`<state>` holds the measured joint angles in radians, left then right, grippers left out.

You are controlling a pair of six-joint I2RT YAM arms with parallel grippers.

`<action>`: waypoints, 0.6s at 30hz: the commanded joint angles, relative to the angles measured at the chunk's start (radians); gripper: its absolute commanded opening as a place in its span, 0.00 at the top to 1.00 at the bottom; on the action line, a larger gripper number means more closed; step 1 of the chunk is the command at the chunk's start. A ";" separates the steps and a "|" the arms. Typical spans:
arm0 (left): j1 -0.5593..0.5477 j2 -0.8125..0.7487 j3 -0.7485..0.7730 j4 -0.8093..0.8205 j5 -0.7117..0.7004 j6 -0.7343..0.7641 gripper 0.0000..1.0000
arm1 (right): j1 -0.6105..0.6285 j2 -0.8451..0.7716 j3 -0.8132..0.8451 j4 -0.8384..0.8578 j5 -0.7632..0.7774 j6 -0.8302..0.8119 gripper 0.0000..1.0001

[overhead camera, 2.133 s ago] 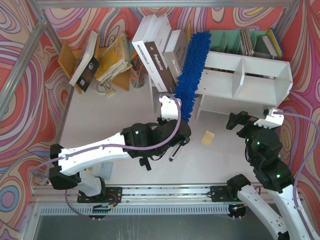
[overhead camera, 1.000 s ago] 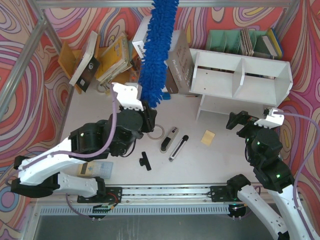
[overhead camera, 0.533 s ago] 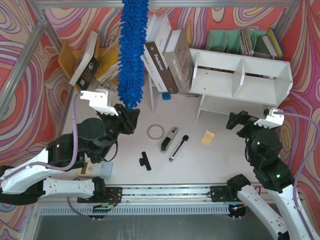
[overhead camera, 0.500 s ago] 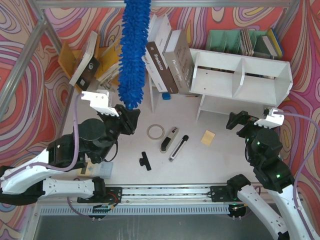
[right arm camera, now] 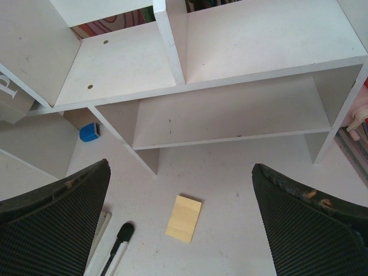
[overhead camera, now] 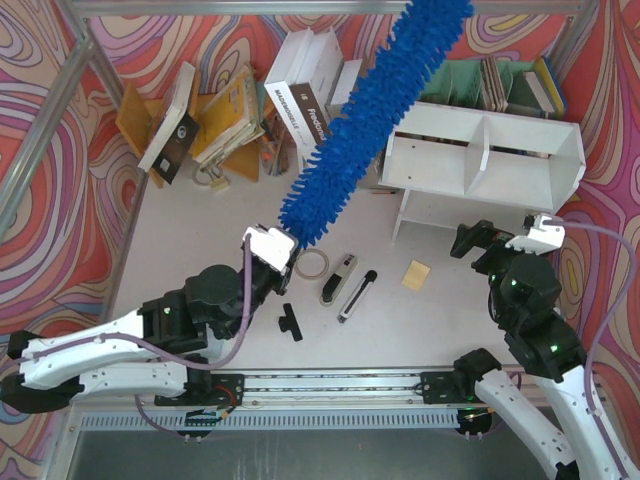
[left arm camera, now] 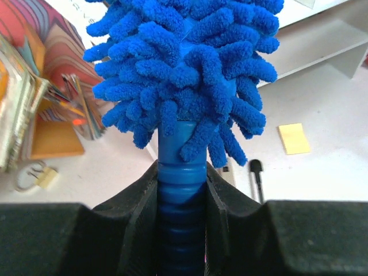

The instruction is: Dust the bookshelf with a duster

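The duster [overhead camera: 368,125] slants from the left tool [overhead camera: 287,243], which is clamped on its lower end. Its fluffy head runs up and to the right, across the left end of the bookshelf [overhead camera: 484,150]; whether they touch cannot be told. The right tool [right arm camera: 181,167] hangs spread wide and holds nothing, over the tabletop [overhead camera: 200,240] just before the bookshelf.

**Top view.** The duster [overhead camera: 360,130] tip runs past the upper edge. Its head covers the left end of the bookshelf [overhead camera: 520,150] and part of the leaning books [overhead camera: 300,105]. The white wrist housing [overhead camera: 270,243] hides the handle.

**Left wrist view.** The duster head is cropped at the top. The handle, between the left claw [left arm camera: 181,172] fingers, is cropped at the bottom.

**Right wrist view.** The frame edges cut off both right claw [right arm camera: 179,167] fingers. The upper part of the bookshelf lies outside the frame.
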<state>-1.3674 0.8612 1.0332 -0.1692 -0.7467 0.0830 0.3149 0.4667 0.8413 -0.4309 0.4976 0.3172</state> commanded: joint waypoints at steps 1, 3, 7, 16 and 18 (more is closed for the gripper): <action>0.000 -0.026 -0.062 0.266 0.022 0.354 1.00 | -0.001 0.009 -0.001 0.033 0.014 -0.011 0.01; 0.017 -0.013 -0.082 0.281 0.054 0.459 1.00 | 0.000 0.012 -0.001 0.034 0.013 -0.011 0.01; 0.088 0.030 -0.068 0.179 0.186 0.577 1.00 | -0.001 0.013 -0.001 0.032 0.012 -0.010 0.01; 0.352 0.062 -0.008 0.075 0.428 0.681 1.00 | -0.001 0.019 -0.002 0.035 0.003 -0.011 0.01; 0.441 0.061 0.010 0.062 0.510 0.681 1.00 | -0.001 0.021 -0.002 0.034 0.002 -0.011 0.01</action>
<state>-1.0409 0.9421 0.9836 -0.1452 -0.4046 0.7113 0.3145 0.4801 0.8413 -0.4305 0.4969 0.3176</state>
